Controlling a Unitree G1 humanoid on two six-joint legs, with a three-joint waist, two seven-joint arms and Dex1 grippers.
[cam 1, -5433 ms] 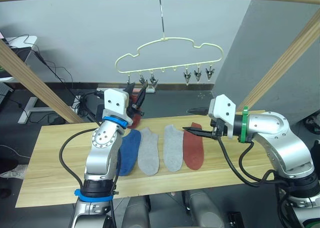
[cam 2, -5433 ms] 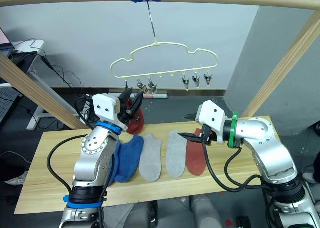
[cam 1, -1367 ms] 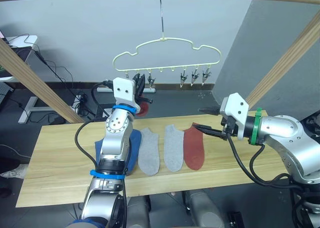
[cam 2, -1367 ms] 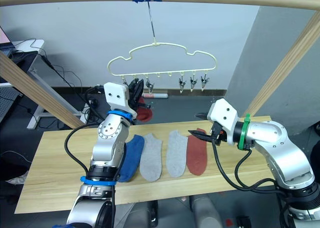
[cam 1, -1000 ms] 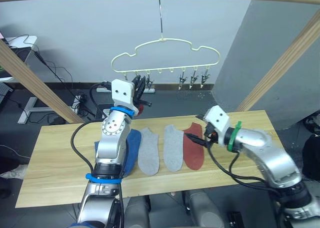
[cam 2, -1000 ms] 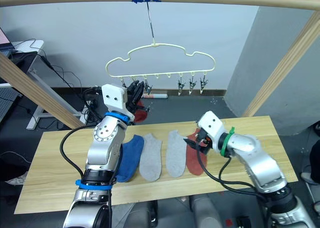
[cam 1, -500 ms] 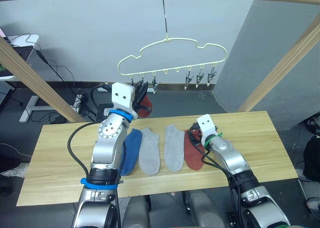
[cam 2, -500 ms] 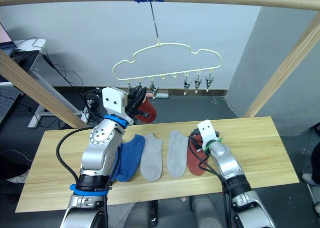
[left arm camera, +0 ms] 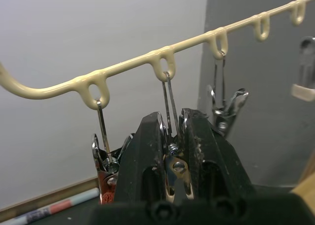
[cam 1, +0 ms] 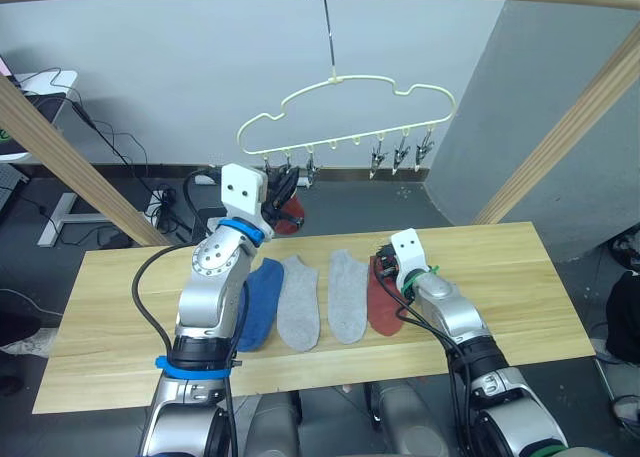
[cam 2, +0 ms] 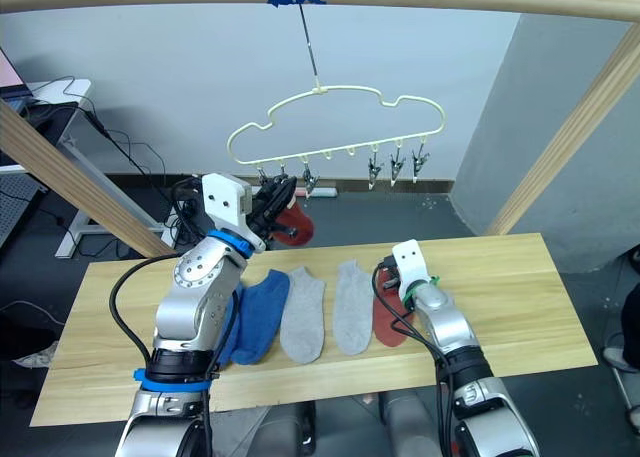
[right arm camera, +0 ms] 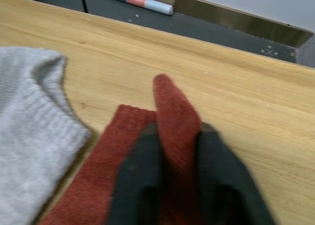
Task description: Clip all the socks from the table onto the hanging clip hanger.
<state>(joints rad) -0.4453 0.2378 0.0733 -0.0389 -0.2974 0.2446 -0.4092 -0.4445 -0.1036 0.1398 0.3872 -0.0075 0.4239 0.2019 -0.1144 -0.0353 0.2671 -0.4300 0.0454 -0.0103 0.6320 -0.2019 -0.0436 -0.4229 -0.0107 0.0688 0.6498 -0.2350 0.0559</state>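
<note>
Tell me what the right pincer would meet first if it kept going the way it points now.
Probably the long light wooden plank table: the right pincer, shut on a fold of the brick-red fabric ankle sock, points over bare wood; depth is unclear.

- The left gripper [cam 1: 281, 185] covers most of the red sock [cam 1: 291, 211] hanging at the hanger [cam 1: 345, 112]; only its lower end shows.
- The clip [left arm camera: 172, 156] between the fingers [left arm camera: 142, 151] is largely hidden by them, but it grips no sock; the hanging red sock is on the clip next to it.
- The left arm overlaps part of the blue sock [cam 1: 262, 292].
- The right gripper's [right arm camera: 177, 136] fingertips are buried under a fold of the table's red sock [right arm camera: 174, 112].
</note>
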